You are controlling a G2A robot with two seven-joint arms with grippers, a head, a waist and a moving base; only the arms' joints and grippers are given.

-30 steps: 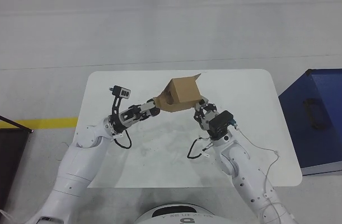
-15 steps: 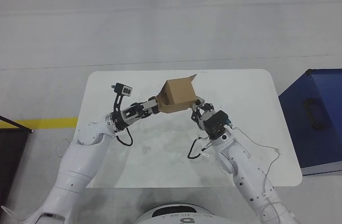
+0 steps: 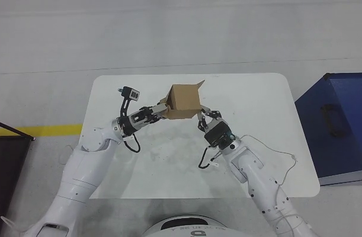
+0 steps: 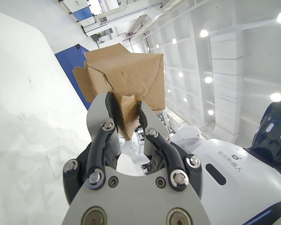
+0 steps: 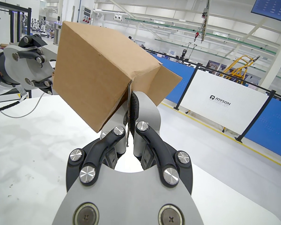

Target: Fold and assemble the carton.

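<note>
Carton (image 3: 185, 102) of brown cardboard hung clear of the table (image 3: 258, 101), above its far middle, carried between two pincers. Nearest the robot, above the table's centre, the right gripper (image 5: 131, 99) had its jaws drawn almost together on a thin cardboard edge at the box's near right corner. A little farther out, above the table's left-centre, the left gripper (image 4: 124, 104) was clamped narrowly on a creased end flap (image 4: 127, 118) (torn and crumpled along its fold). Between them the box sat tilted, one corner lowest, not square to the table.

It looked light and hollow: stiff across its flat panels and weak at the scored folds. Pulling it by the damaged flap would likely tear it further. A sound panel edge close to a corner appeared the safer hold, with only a modest squeeze. Its sides looked nearly equal, so no long axis was clear. Judging by the flaps, the open ends faced roughly left and right across the table.

Beyond the grip points, a loose flap (image 3: 198, 85) stood out from the far right corner, pointing away from the robot toward the table's far edge. Assembly seemed partway done, with that flap not yet folded in. Off the table's right side stood a blue bin (image 3: 340, 127).
</note>
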